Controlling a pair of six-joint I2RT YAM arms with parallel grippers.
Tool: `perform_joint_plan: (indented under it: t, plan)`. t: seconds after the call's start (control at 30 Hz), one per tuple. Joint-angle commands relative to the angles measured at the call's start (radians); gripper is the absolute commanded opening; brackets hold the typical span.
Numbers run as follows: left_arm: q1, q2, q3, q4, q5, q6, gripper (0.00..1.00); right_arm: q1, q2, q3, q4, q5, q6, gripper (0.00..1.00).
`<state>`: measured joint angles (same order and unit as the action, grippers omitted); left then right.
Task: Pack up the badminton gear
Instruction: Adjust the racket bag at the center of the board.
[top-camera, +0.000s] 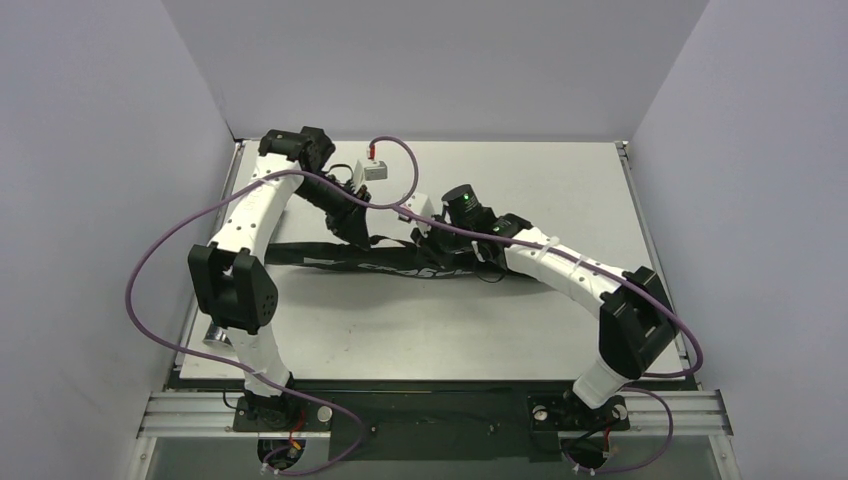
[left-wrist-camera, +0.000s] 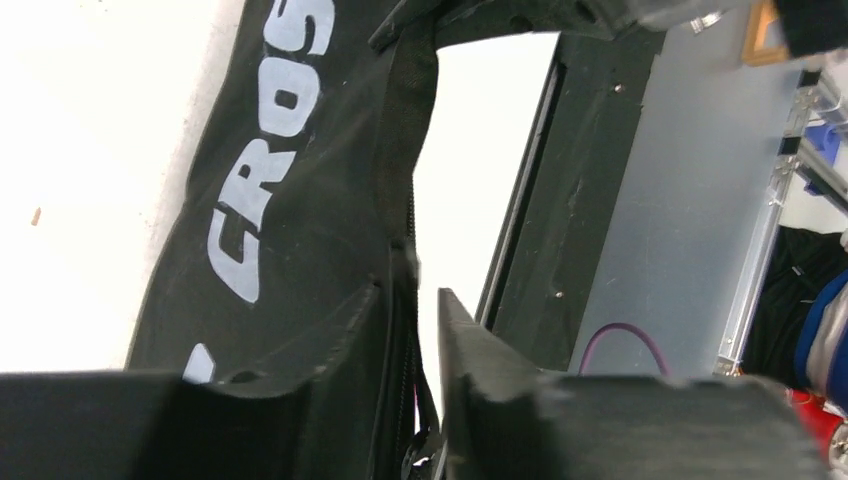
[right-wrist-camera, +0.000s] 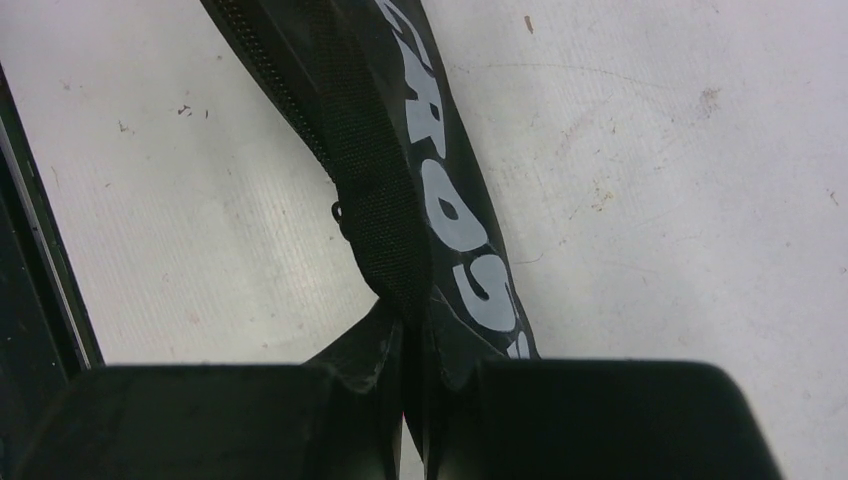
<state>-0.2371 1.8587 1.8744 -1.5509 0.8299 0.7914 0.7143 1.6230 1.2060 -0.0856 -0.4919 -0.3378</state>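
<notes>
Your right jaws are pressed together on the bag (right-wrist-camera: 440, 200). Its black webbing band (right-wrist-camera: 385, 200) comes from ahead of the tips and goes in between the two fingers (right-wrist-camera: 355, 385), and no gap shows there. Just beside the band, on one side of these jaws, you can read the white letters (right-wrist-camera: 468, 255) "ROSS". On the other side, farther ahead of the tips, a zipper (right-wrist-camera: 270, 60) follows the band's edge. Behind the bag is the pale tabletop (right-wrist-camera: 650, 200).

Your left jaws stand a little apart, and the bag's zipper edge (left-wrist-camera: 403, 200) comes down between them. The edge lies against one finger (left-wrist-camera: 330, 350). A thin bright strip separates it from the other finger (left-wrist-camera: 480, 350) near the tips. Deeper between the jaws it is too dark, so I cannot tell whether they press the edge there. Ahead of that first finger the bag's side shows large white letters, "CROS".

In the top view the bag lies across the middle of the tabletop as a long, low black strip. Both jaws are down on it, near each other. One end of the bag reaches out past the left jaws, away from the right ones. The other end passes under the right arm (top-camera: 560, 270), behind the right jaws.
</notes>
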Motion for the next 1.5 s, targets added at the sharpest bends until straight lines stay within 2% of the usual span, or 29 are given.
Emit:
perform_joint_plan:
  t: [0.0,0.03,0.13,0.17,0.23,0.47,0.67,0.9,1.03,1.2,1.27,1.33,1.47]
  plan:
    - [-0.017,-0.026,0.026,-0.030,0.088,-0.012,0.47,0.016,-0.060,-0.025,0.051,0.013,0.023,0.00]
    - [-0.039,-0.030,0.019,-0.022,0.096,-0.014,0.56,0.017,-0.061,-0.022,0.055,0.016,0.029,0.00]
    - [-0.112,-0.038,-0.014,-0.002,0.082,-0.019,0.68,0.019,-0.068,-0.018,0.063,0.016,0.043,0.00]
    - [-0.125,-0.046,-0.041,0.016,0.076,-0.019,0.77,0.019,-0.071,-0.018,0.069,0.015,0.046,0.00]
    - [-0.156,-0.061,-0.090,0.055,0.051,-0.025,0.80,0.022,-0.077,-0.021,0.073,0.015,0.050,0.00]
    - [-0.181,-0.127,-0.187,0.233,-0.049,-0.070,0.84,0.025,-0.099,-0.028,0.076,0.011,0.064,0.00]
    - [-0.173,-0.203,-0.310,0.476,-0.154,-0.136,0.86,0.024,-0.117,-0.025,0.109,-0.039,0.093,0.00]
    - [-0.177,-0.317,-0.455,0.596,-0.190,-0.038,0.87,-0.035,-0.155,-0.084,0.282,-0.194,0.256,0.00]
    - [-0.177,-0.339,-0.475,0.604,-0.189,0.008,0.88,-0.042,-0.157,-0.076,0.293,-0.234,0.285,0.00]
    - [-0.178,-0.337,-0.495,0.586,-0.180,0.066,0.77,-0.045,-0.168,-0.084,0.318,-0.238,0.305,0.00]
    - [-0.177,-0.332,-0.497,0.593,-0.179,0.057,0.65,-0.043,-0.171,-0.083,0.318,-0.241,0.306,0.00]
    - [-0.177,-0.319,-0.472,0.585,-0.168,0.050,0.45,-0.039,-0.172,-0.085,0.315,-0.241,0.305,0.00]
    - [-0.177,-0.303,-0.450,0.577,-0.158,0.032,0.42,-0.034,-0.168,-0.095,0.315,-0.242,0.307,0.00]
